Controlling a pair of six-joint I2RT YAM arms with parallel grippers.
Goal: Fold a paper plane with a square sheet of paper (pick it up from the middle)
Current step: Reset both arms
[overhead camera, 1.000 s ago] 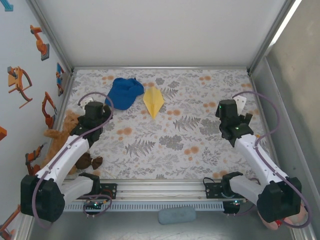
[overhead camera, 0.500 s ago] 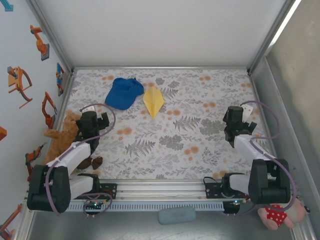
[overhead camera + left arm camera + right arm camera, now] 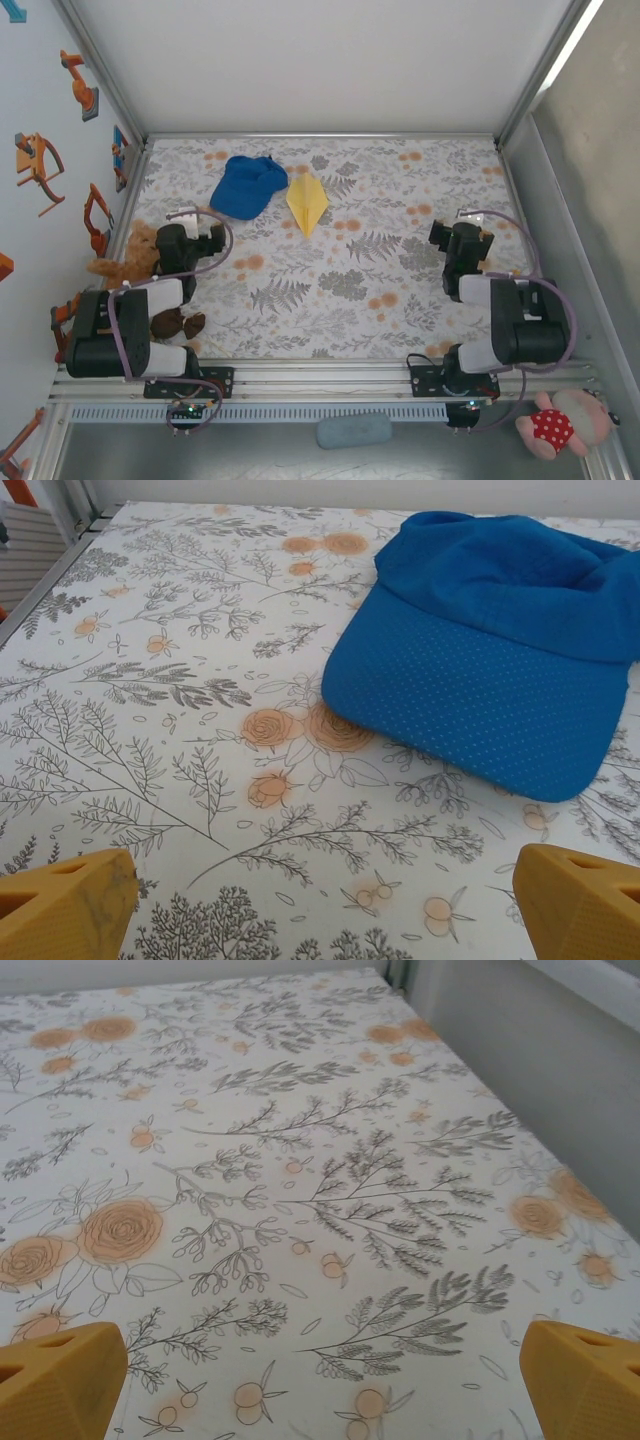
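Top external view: narrow pointed yellow paper plane (image 3: 307, 203) lies just beside the blue fabric cap (image 3: 247, 186). Left gripper (image 3: 320, 910) and right gripper (image 3: 320, 1380) gape wide, empty — any stray sweep catching the cap could shove the plane.

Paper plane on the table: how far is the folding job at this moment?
Done: the yellow paper lies as a pointed paper plane beside the blue cap. In hand: nothing; the left pincer and right pincer are open and empty, low over the table. Left: apparently nothing more to fold.
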